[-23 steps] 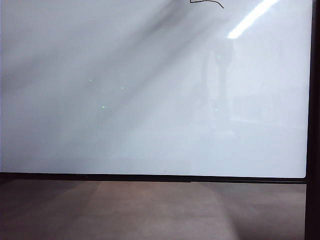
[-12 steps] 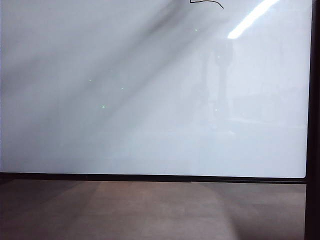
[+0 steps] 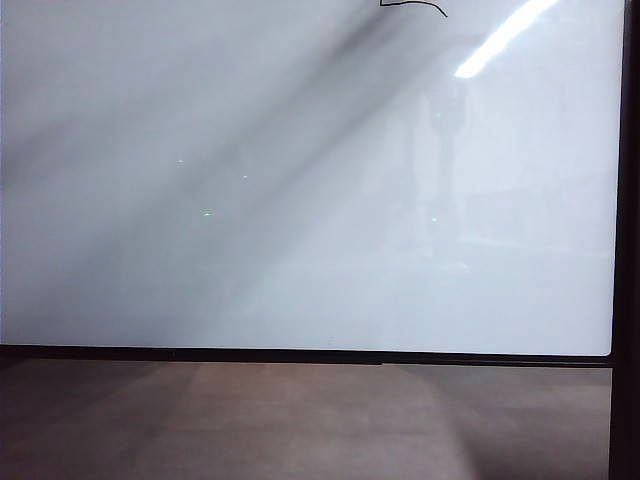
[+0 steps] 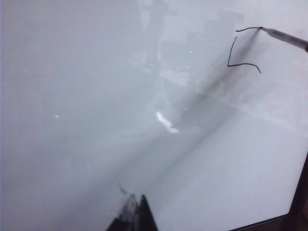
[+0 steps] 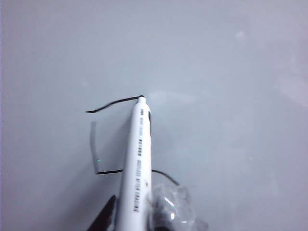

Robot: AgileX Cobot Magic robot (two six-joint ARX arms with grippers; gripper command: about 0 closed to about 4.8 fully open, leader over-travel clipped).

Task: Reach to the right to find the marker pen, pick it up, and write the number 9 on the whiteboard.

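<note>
One slim white plastic marker pen (image 5: pixel 136 159) pinched in my right gripper (image 5: pixel 139 216), tip on glossy whiteboard (image 5: pixel 231 96).
Thin black boxy strokes (image 5: pixel 103 139); left gripper (image 4: pixel 134 219) barely visible, can't tell its fingers.

The marker pen (image 5: pixel 136 163) was white with black print along its side, and its dark tip touched the whiteboard (image 5: pixel 231 96). The number 9 (image 4: pixel 243 48) was only partly drawn in thin black lines: a top stroke, a side stroke and a lower stroke. The big glossy whiteboard had a thin black frame.
</note>
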